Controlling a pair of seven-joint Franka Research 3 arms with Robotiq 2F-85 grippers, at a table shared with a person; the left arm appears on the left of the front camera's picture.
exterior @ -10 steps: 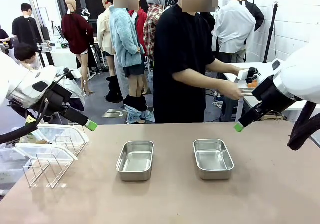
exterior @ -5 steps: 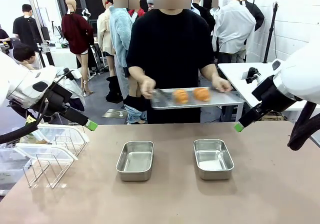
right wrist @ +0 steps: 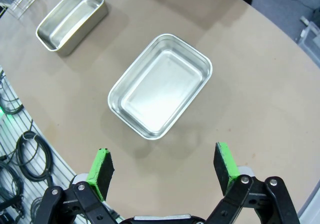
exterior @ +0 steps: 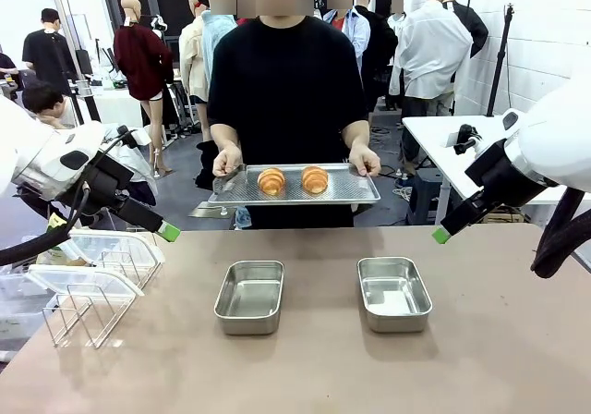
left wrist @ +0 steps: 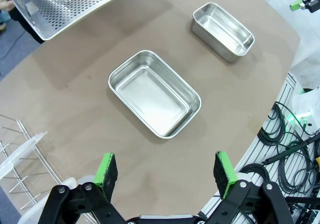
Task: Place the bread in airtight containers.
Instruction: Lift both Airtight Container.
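Hovering the left pincer (left wrist: 166, 168), spread wide and empty, over the desk (exterior: 323, 368) toward the left steel tin (left wrist: 154, 94); hovering the right pincer (right wrist: 162, 165) likewise toward the right steel tin (right wrist: 160, 84). A person is holding two croissants (exterior: 271, 181) on a perforated tray (exterior: 346, 186) beyond the desk's far edge, well apart from both pincers.

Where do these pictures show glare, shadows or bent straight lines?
Front view: sharp, with soft shadows under the left tin and the right tin. Left wrist view: the wide lens bows the table edge. Right wrist view: pale glare on the right tin's floor.
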